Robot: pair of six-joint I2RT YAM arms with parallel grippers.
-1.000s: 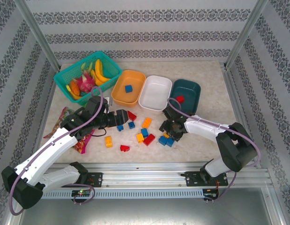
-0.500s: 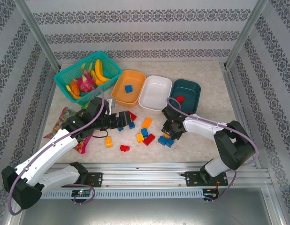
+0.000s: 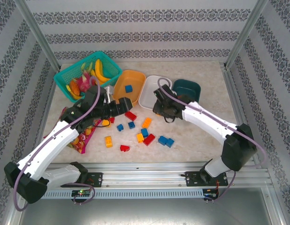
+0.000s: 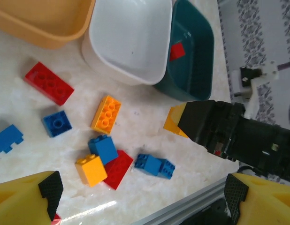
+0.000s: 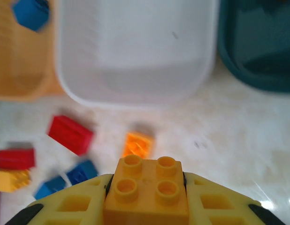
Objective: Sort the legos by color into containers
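Note:
My right gripper (image 5: 146, 197) is shut on a yellow lego (image 5: 146, 192), held above the table just in front of the white bowl (image 3: 152, 91). To its left is the orange bowl (image 3: 135, 79) holding a blue lego (image 3: 128, 88). On the right, the teal bowl (image 4: 201, 56) holds a red lego (image 4: 177, 50). My left gripper (image 3: 127, 101) stands open and empty over the table by the orange bowl's near edge. Several loose legos lie below it: a long red one (image 4: 49, 83), an orange one (image 4: 106, 114), a blue pair (image 4: 154, 166) and a yellow one (image 4: 90, 169).
A teal mesh basket (image 3: 65, 77) of toy fruit stands at the back left. A colourful snack bag (image 3: 81, 139) lies under my left arm. A metal rail (image 3: 149, 176) runs along the near edge, with frame posts at the corners.
My right gripper shut on the yellow lego and carried it up and away from the pile toward the white bowl. My left gripper moved farther back and right and opened a little wider.

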